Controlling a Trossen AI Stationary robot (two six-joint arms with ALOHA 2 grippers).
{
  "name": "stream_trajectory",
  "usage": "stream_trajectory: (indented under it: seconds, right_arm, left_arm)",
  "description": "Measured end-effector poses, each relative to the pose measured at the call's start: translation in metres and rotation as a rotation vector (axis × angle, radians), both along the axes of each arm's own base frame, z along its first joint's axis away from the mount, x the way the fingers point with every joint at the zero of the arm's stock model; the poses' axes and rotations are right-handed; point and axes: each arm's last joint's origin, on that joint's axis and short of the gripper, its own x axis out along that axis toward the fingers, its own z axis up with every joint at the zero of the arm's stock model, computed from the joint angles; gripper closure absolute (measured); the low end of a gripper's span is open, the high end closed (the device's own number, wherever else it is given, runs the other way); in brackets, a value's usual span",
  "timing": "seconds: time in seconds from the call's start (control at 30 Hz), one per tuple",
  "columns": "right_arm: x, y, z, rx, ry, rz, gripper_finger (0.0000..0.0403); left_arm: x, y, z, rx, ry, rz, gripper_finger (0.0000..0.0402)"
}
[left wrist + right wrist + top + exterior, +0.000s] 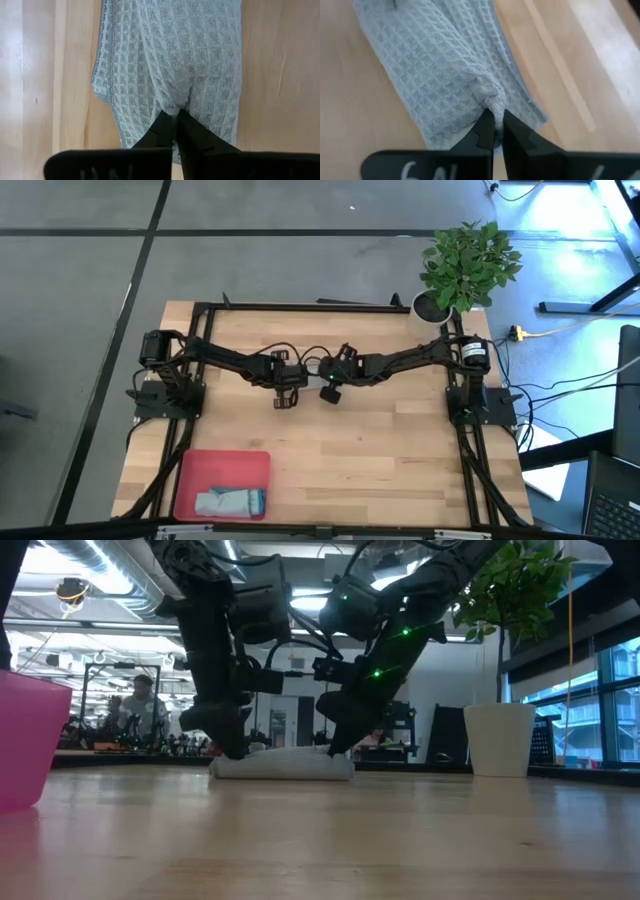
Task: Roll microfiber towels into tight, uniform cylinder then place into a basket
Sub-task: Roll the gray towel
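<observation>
A light grey waffle-weave microfiber towel (283, 764), folded into a flat strip, lies on the pale wooden table (380, 450) at the centre of the overhead frame, under both arms. The left gripper (175, 116) pinches a fold of this cloth with its fingers pressed together. The right gripper (495, 114) clamps another fold the same way, near the strip's other end. In the table-level view both grippers meet the strip at mid-frame. At the lower left of the overhead frame sits a shallow pink-red plastic tray (215, 465), well apart from the arms, holding a rolled pale blue-teal towel (230, 502). A green potted plant in a white pot (466, 268) stands at the upper right.
</observation>
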Motion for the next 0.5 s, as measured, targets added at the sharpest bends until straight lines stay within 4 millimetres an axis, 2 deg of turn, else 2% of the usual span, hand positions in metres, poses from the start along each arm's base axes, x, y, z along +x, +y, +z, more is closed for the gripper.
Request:
stream_trajectory:
  seconds: [0.5]
  right_arm:
    - [-0.0030,-0.0021,-0.0035,0.032,0.030,-0.013,0.0386]
  left_arm:
    - [0.0067,0.0016,0.0071,0.042,-0.014,-0.010,0.0402]
